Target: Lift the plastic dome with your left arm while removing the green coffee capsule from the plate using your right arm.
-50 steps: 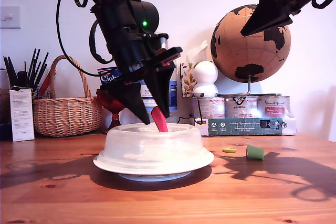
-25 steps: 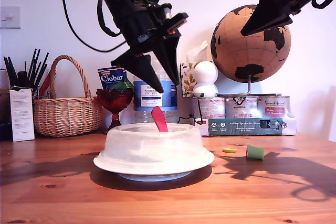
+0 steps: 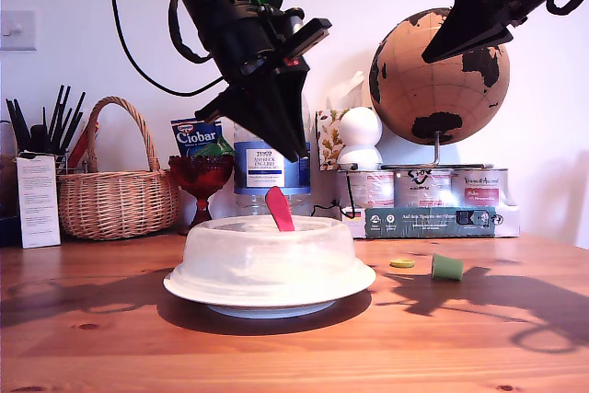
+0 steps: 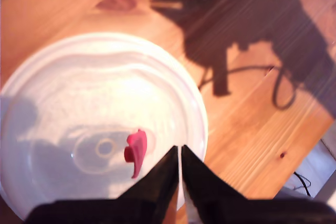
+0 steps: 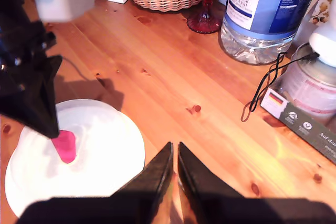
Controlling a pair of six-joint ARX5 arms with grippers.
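The plastic dome (image 3: 269, 260) sits over the plate (image 3: 276, 306) at table centre, red tab (image 3: 279, 209) upright. The first gripper (image 3: 296, 154) hangs directly above the tab (fingers pressed together, empty); the second gripper (image 3: 433, 54) is well apart, also closed.

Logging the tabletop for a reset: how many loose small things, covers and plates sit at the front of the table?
Green capsule: 1
Small flat yellow disc: 1
Plastic dome with a pink tab: 1
White plate beneath it: 1
Total: 4
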